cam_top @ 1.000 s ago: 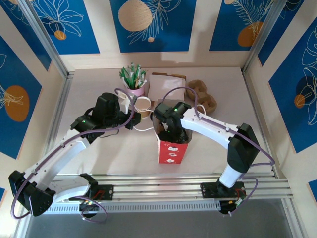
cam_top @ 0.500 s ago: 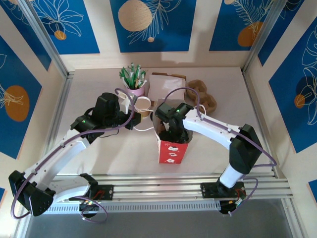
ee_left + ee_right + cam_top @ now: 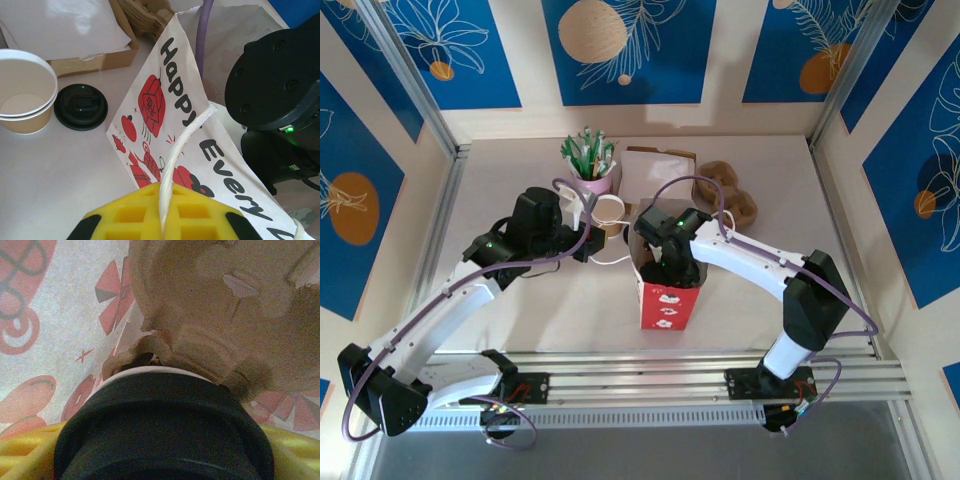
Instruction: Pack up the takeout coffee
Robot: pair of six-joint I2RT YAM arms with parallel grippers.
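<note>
While in right gripper [image 3: 160,452], takeout coffee [image 3: 165,405].

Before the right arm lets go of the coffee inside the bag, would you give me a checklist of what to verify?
1. The left gripper clamps the rope handle of the paper bag: ok.
2. The right gripper grips the takeout coffee inside the bag: ok.
3. Its black lid sits on the white rim: ok, as far as shows.
4. The cup's base is set down in the pulp carrier: cannot tell, the base is hidden.
5. The loose lid and the empty cup lie on the table, apart from the bag: ok.
</note>
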